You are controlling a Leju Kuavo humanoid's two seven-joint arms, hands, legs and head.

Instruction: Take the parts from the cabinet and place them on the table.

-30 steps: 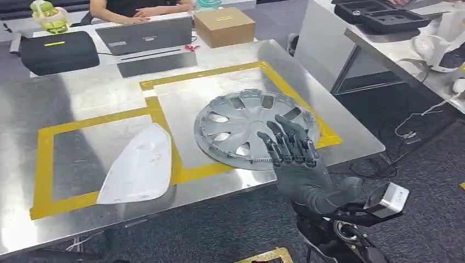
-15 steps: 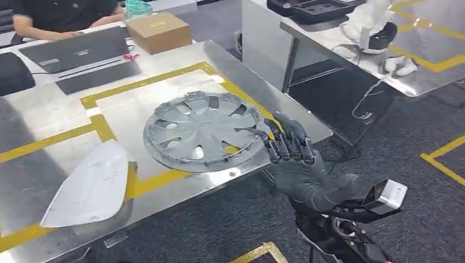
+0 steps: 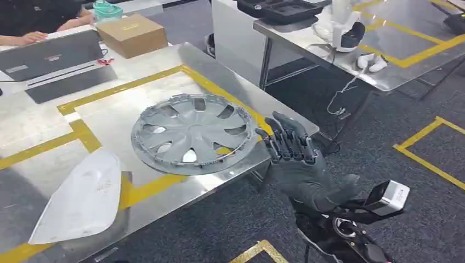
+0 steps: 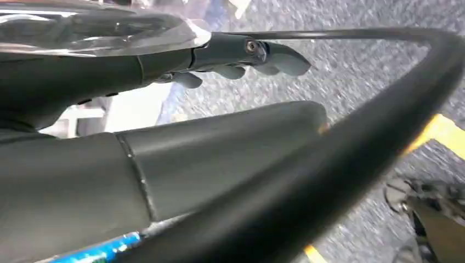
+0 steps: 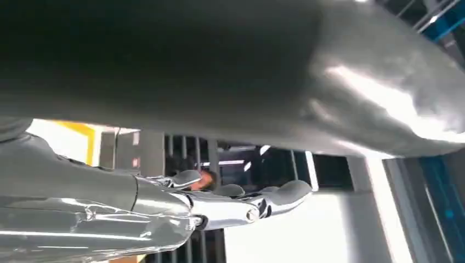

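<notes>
The whole head view is sliding sideways compared with a second ago: the camera is turning, so the table (image 3: 236,76) is drifting left in the picture while the hubcap (image 3: 192,133) and the white part (image 3: 82,197) are keeping their places on it. The hubcap is lying flat inside the yellow tape frame (image 3: 214,85) near the table's corner; the white part is resting near the front edge, across the tape. The right hand (image 3: 293,161) is hovering just off the table edge beside the hubcap, its fingers (image 3: 285,145) extended, slightly apart and holding nothing. In the left wrist view, the left hand (image 4: 164,109) is showing straight, empty fingers (image 4: 268,55). No writing is legible on the cardboard box (image 3: 131,34).
</notes>
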